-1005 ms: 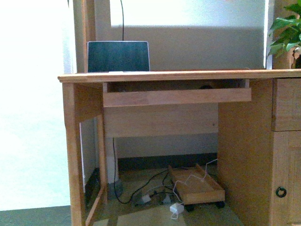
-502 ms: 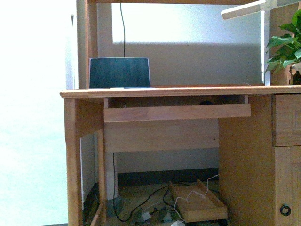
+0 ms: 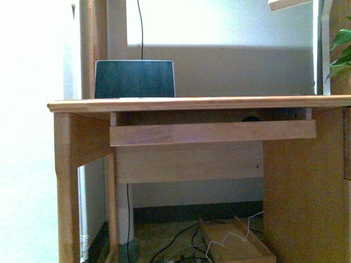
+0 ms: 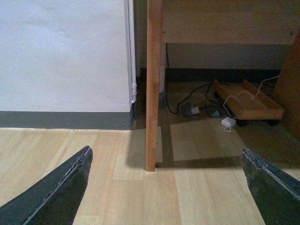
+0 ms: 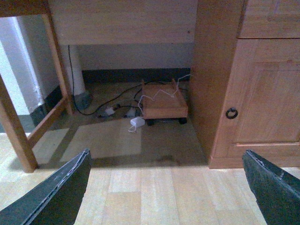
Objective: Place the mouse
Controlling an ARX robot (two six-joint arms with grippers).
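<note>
A small dark domed shape, the mouse (image 3: 252, 118), peeks above the front rail of the pull-out tray (image 3: 213, 132) under the desk top (image 3: 197, 103); only its top shows. Neither arm appears in the front view. In the left wrist view my left gripper (image 4: 164, 194) is open, low over bare wood floor, facing the desk's left leg (image 4: 153, 84). In the right wrist view my right gripper (image 5: 164, 194) is also open with nothing between its fingers, over the floor before the desk's knee space.
A laptop screen (image 3: 134, 79) stands on the desk at the back left, a plant (image 3: 343, 52) at the right. Under the desk lie a wheeled wooden trolley (image 5: 164, 102), cables and a white adapter (image 5: 137, 123). A cupboard door with a ring handle (image 5: 231, 113) is on the right.
The front view has come closer to the desk, which now looks larger and fills more of the frame. The dark mouse shape on the tray sits further right in the picture.
</note>
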